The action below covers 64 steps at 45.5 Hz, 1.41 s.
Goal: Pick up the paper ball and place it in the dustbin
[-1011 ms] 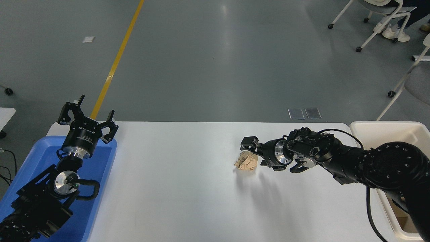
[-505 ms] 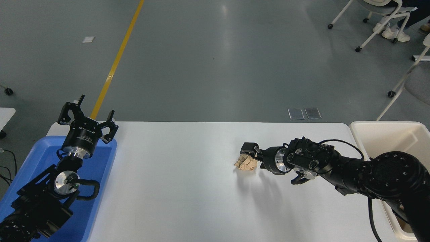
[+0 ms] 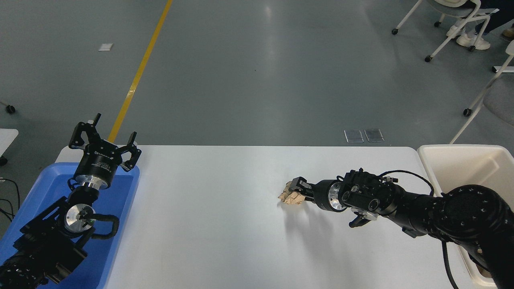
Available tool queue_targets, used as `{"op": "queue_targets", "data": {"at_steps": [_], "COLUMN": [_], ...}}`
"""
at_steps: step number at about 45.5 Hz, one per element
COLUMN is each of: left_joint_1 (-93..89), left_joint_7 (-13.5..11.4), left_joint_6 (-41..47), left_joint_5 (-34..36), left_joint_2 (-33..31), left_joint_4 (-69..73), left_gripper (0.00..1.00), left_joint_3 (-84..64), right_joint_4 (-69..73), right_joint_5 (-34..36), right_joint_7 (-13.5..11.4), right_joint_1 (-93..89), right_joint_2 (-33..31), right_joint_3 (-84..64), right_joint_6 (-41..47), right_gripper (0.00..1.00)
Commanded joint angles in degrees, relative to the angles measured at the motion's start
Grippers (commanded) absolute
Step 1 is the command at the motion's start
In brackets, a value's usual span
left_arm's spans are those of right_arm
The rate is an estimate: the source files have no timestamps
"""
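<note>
1. The left pincer (image 3: 105,140) sits parked over the blue tray (image 3: 116,224), fingers apart.
2. The right pincer (image 3: 296,192) is low on the worktop (image 3: 209,224), straddling the ball (image 3: 290,195); whether it has clamped I cannot tell. Close gently and fully before lifting, since crumpled paper gives.
3. The bin (image 3: 461,160) waits at the right edge; lift above its rim first.

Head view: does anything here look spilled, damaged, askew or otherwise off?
Nothing stands out. The paper ball lies on the white table at the right gripper. The dustbin stands upright at the table's right end. The left gripper sits open over the blue tray.
</note>
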Motion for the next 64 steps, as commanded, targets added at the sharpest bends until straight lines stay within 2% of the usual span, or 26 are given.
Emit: {"op": "queue_targets", "data": {"at_steps": [1,9,17,29,38,50,64], "left_joint_1": [0.00,0.00,0.00,0.00,0.00,0.00,0.00], "left_joint_7": [0.00,0.00,0.00,0.00,0.00,0.00,0.00], "left_joint_6": [0.00,0.00,0.00,0.00,-0.08,0.00,-0.08], "left_joint_5": [-0.03,0.06,0.06,0.06,0.06,-0.03,-0.03], "left_joint_2": [0.00,0.00,0.00,0.00,0.00,0.00,0.00], "left_joint_4": [0.03,-0.06,-0.06,0.03,-0.06,0.03,0.03], "left_gripper": [0.99,0.99,0.99,0.99,0.99,0.99,0.99], "left_joint_3": [0.00,0.00,0.00,0.00,0.00,0.00,0.09], "right_joint_4": [-0.16,1.24,9.41,17.41,18.29,18.82,19.61], "right_joint_5": [-1.61,-1.52,-1.52,-1.44,-1.52,-1.52,-1.52], "right_joint_7": [1.77,1.77,1.68,1.24,1.24,1.24,1.15], "right_joint_1": [0.93,6.47,15.78,28.09,36.17,46.02,52.35], "right_joint_2": [0.00,0.00,0.00,-10.98,-16.96,-20.04,-20.39], "right_joint_3": [-0.88,-2.99,-5.19,-5.28,-6.94,-12.92,-15.74], "right_joint_6": [-0.06,0.90,2.48,10.30,15.22,20.41,23.58], "right_gripper": [0.00,0.00,0.00,0.00,0.00,0.00,0.00]}}
